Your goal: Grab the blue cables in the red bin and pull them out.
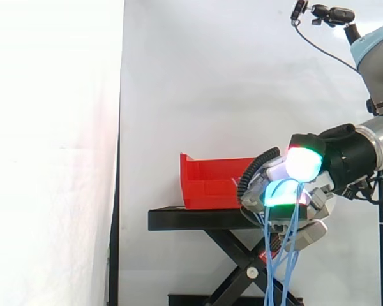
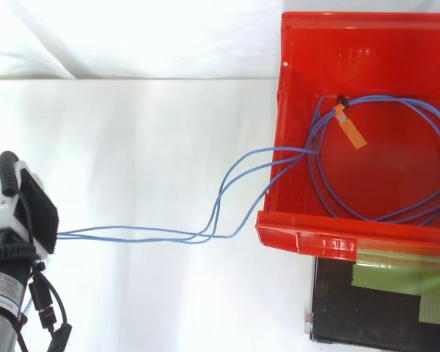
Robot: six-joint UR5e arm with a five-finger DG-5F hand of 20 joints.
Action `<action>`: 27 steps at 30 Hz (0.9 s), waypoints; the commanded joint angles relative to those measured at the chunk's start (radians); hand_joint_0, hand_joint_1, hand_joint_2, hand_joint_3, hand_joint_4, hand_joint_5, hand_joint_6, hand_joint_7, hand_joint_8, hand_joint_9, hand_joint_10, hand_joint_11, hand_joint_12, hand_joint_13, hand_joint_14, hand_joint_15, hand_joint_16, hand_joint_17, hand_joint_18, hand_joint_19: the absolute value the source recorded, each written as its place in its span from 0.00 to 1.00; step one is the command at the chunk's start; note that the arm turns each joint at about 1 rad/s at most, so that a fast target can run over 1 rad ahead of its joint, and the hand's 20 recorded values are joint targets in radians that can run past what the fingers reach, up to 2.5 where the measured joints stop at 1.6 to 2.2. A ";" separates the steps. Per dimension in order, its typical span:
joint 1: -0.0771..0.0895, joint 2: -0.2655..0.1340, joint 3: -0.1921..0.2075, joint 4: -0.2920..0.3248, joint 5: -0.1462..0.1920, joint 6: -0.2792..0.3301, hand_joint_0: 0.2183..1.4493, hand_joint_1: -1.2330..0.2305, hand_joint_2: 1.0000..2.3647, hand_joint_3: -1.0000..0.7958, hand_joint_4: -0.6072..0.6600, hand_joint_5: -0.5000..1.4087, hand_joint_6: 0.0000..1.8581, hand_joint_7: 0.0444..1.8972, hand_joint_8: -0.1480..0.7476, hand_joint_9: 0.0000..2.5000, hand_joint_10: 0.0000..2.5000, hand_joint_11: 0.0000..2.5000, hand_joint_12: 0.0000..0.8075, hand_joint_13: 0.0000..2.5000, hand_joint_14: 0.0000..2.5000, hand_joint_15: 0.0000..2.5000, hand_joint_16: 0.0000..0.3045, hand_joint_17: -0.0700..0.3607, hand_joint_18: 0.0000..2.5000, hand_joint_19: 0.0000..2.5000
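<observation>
1. The room: a white curtain [image 1: 210, 76] hangs behind the work in the side view; a brighter white panel [image 1: 51, 140] stands at the left, with a dark vertical gap between the two low down; a small black camera [image 1: 335, 14] on a mount sits at the top right, above the arm [image 1: 378, 54]
2. The surface: a black stand [image 1: 204, 220] with crossed legs carries the red bin [image 1: 210, 182] on its flat top; from above, the stand's top shows below the bin with a patch of green tape [image 2: 396, 282] on it; the ground beside the bin is a plain white sheet [image 2: 132, 147], creased along its upper edge
3. The hand [image 1: 293, 166] hangs off the stand's right end in the side view, about level with the bin; its fingers are curled tight round the blue cables [image 2: 205, 237], the glowing fingertips [image 1: 282, 191] cyan edged with green and red; loose strands drop from the grip towards the floor
4. The cables: most of the coil lies inside the bin, bound by a black tie [image 2: 342, 97] with an orange tag [image 2: 350, 126] beside it; several strands climb over the bin's side wall, cross the white sheet and run to the arm's end at the top view's left edge, well apart from the bin
</observation>
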 commanded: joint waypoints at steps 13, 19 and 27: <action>-0.001 0.000 0.000 0.013 0.000 0.000 0.53 0.07 0.00 0.00 0.75 0.52 0.70 0.08 0.48 0.49 0.00 0.62 0.46 0.43 0.52 0.44 0.15 0.41 0.43 0.58; -0.001 0.000 0.000 0.015 0.000 0.000 0.55 0.08 0.00 0.00 0.75 0.51 0.70 0.08 0.47 0.49 0.00 0.62 0.45 0.43 0.52 0.44 0.15 0.41 0.42 0.58; -0.001 0.000 0.000 0.015 0.000 0.000 0.56 0.08 0.00 0.00 0.76 0.50 0.71 0.08 0.48 0.48 0.00 0.62 0.45 0.43 0.51 0.44 0.16 0.41 0.42 0.58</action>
